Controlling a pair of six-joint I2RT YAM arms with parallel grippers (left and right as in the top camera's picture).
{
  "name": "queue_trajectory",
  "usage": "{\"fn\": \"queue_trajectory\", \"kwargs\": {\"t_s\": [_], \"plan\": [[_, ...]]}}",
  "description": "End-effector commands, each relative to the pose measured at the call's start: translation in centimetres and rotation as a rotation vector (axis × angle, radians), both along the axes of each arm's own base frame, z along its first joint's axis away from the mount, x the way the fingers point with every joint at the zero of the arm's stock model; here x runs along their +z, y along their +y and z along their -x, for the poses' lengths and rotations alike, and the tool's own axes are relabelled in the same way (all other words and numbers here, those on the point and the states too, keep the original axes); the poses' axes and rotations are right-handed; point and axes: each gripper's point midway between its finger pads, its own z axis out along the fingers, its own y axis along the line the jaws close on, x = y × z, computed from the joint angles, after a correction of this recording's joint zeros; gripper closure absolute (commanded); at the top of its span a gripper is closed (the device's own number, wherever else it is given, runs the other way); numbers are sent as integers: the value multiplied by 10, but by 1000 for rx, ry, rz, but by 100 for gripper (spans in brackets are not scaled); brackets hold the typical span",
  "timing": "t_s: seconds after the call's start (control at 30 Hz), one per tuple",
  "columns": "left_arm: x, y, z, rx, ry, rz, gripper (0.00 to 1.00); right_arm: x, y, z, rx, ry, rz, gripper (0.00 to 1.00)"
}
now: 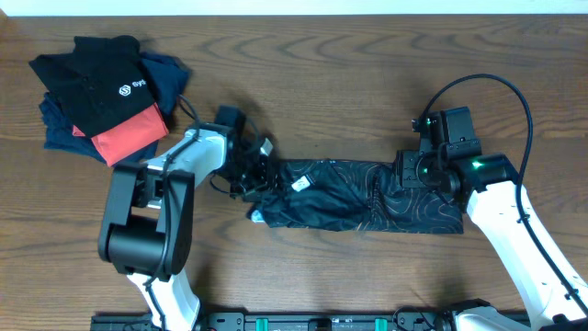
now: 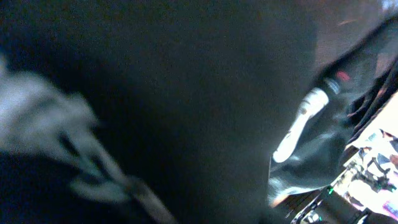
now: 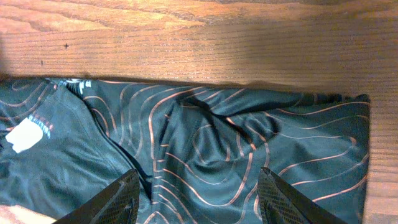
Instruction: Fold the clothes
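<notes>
The black jersey (image 1: 367, 198) with copper contour lines lies as a long folded strip across the middle of the table. My left gripper (image 1: 255, 173) is at its bunched left end, and the fabric rises up to it; it looks shut on that end. In the left wrist view, blurred dark jersey fabric (image 2: 186, 93) fills the frame and hides the fingers. My right gripper (image 1: 411, 172) hovers over the strip's right part. In the right wrist view its fingers (image 3: 199, 186) are partly open and empty just above the jersey (image 3: 205, 130).
A pile of other clothes (image 1: 101, 92), a black top with a white logo, navy and coral-red pieces, lies at the back left. A white label (image 1: 300, 184) shows on the jersey. Bare wooden table (image 1: 367, 83) lies behind the strip.
</notes>
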Motion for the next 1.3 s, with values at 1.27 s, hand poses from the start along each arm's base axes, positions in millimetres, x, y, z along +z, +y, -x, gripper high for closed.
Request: {"fn": "queue_trajectory", "kwargs": {"t_s": [1.27], "plan": [[80,-116,18,-356,-303,-309,86,-8,-68,20,-204,110,111,41]]}}
